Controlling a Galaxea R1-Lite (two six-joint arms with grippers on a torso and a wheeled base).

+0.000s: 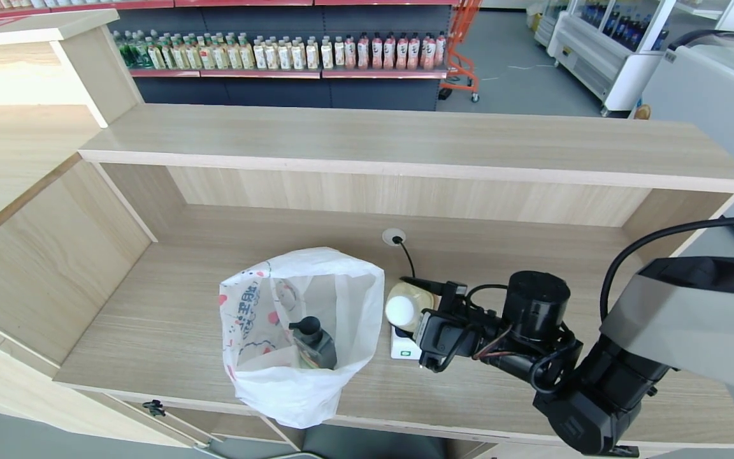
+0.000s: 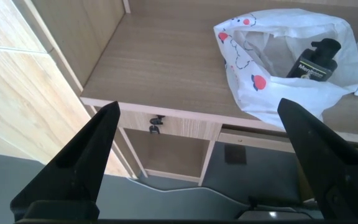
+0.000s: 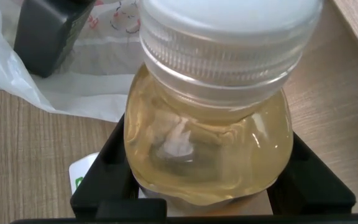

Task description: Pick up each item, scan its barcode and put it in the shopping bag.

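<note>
A clear bottle (image 1: pixel 407 305) of pale yellow drink with a white cap (image 3: pixel 229 18) is held cap up in my right gripper (image 1: pixel 421 312), which is shut on its body (image 3: pixel 207 149). It hangs just above the white barcode scanner (image 1: pixel 403 347), right of the bag. The white shopping bag (image 1: pixel 303 331) stands open on the counter with a dark pump bottle (image 1: pixel 313 343) inside; the bag (image 2: pixel 278 59) and the pump bottle (image 2: pixel 314 61) also show from the left wrist. My left gripper (image 2: pixel 201 155) is open, held above counter height, nothing between its fingers.
The wooden counter (image 1: pixel 169 319) has a raised back wall and side walls. A cable grommet (image 1: pixel 394 236) with a black cord sits behind the scanner. A drawer with a small lock (image 2: pixel 155 124) lies under the counter edge. Shelves of drinks stand beyond.
</note>
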